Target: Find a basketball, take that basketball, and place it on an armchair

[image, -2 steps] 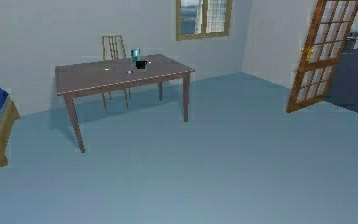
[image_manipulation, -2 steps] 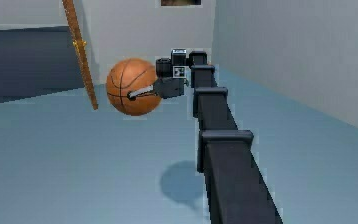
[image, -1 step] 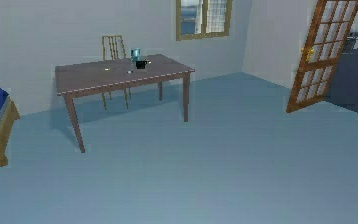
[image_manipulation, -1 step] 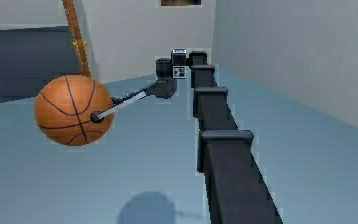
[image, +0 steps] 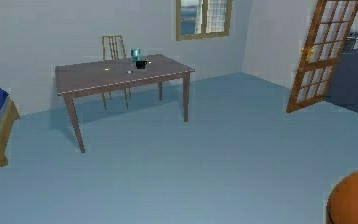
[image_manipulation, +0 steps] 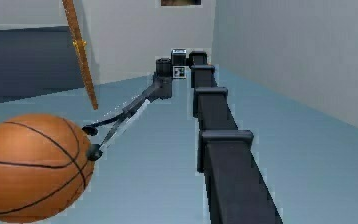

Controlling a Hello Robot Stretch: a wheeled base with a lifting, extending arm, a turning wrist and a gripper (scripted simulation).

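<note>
Basketball [image_manipulation: 35,168], orange, hangs at the tips of the fingers [image_manipulation: 122,112], clear of the blue floor [image_manipulation: 137,190]; the gripper [image_manipulation: 90,141] holds it. Finger spacing: cannot tell. Arm [image_manipulation: 222,140] runs back from the fingers toward the bottom edge. Brown door [image_manipulation: 79,50] stands beyond the fingers, past the ball. Forward view: wooden table [image: 122,75], chair [image: 113,45] behind it, small dark cup [image: 140,63] on top.
</note>
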